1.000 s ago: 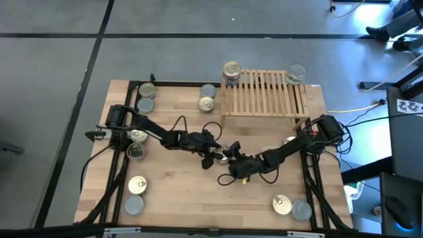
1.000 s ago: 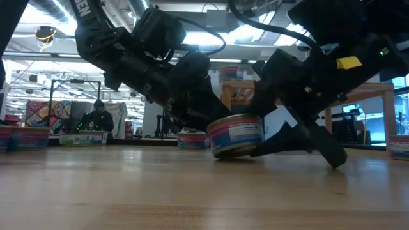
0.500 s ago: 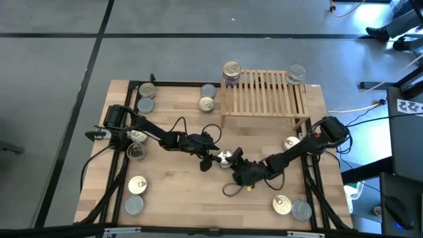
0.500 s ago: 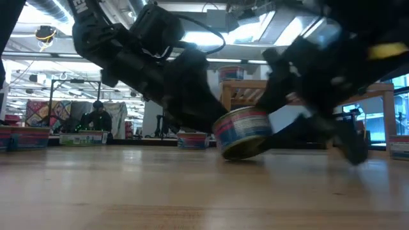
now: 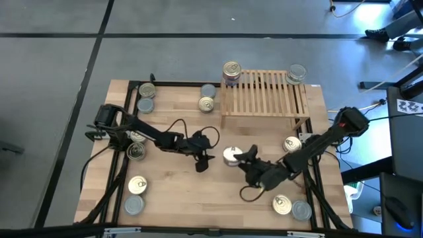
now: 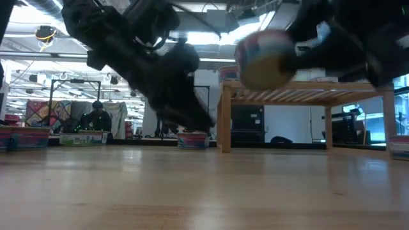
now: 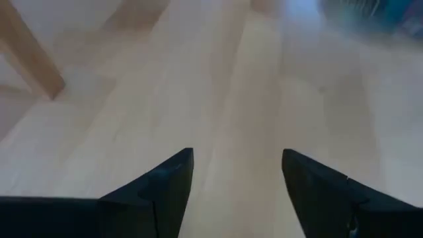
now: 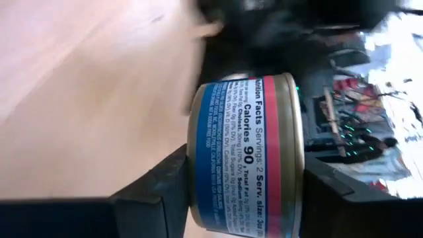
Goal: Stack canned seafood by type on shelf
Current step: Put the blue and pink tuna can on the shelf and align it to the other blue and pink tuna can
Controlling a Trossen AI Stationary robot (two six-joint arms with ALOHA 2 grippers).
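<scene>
The high view shows my right gripper (image 5: 239,158) shut on one tin of canned seafood (image 5: 230,156) with a blue and red label, held above the table's middle. In the low view that tin (image 6: 265,57) hangs high off the wood, level with the shelf top. My left gripper (image 5: 201,160) stands open just left of it with nothing between its fingers (image 7: 165,188). The shelf (image 5: 266,94), a rack of light slats, stands at the far edge. A short stack of tins (image 5: 231,71) rests on its far left corner and one silver tin (image 5: 297,73) on its far right corner. My right gripper pinches the tin between its two fingers, one finger (image 8: 162,188) on each flat end (image 8: 193,158), so the labelled wall shows between them. The fingers come slanting down from the table's right. The tin is lifted clear, lid up and somewhat tilted.
Loose tins lie along the left edge (image 5: 137,135), at the near left (image 5: 136,185), near the shelf's left end (image 5: 206,104) and at the near right (image 5: 282,204). One more tin (image 5: 291,143) sits by the right arm. A shelf leg (image 7: 33,59) is near my left gripper.
My right gripper has risen and drawn back toward the table's right and near edges with the tin. The tin first tipped up on its rim, then came clear of the table. My left gripper has backed a little toward the left edge and risen, still open.
</scene>
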